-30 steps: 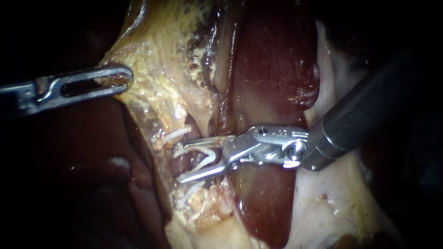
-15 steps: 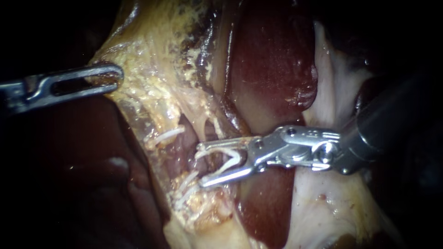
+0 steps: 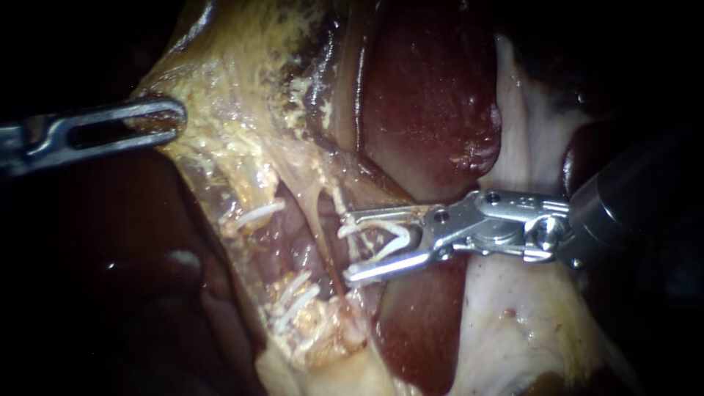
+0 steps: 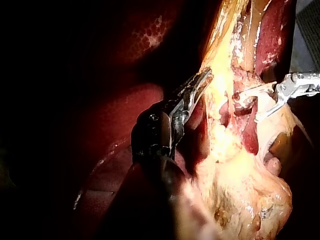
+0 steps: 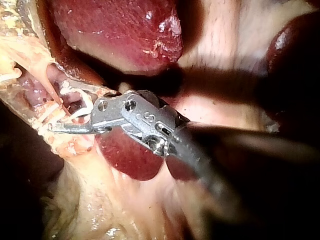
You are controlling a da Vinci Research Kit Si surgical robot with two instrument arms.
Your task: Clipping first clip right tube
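The left instrument (image 3: 167, 119), its shaft cut off at the edge, has its slotted pincer pinching yellow fatty tissue (image 3: 220, 110). The thin pale right tube (image 3: 334, 199) runs down to the right instrument (image 3: 346, 248), whose spread pincer holds a white V-shaped clip (image 3: 402, 236). Whether clip and tube touch is unclear.

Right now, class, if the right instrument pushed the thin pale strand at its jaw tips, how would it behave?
Probably floppy: the strand is thin, hanging from tissue the left instrument grips. Likely slippery; it glistens. Possibly fragile against the right instrument holding its clip.
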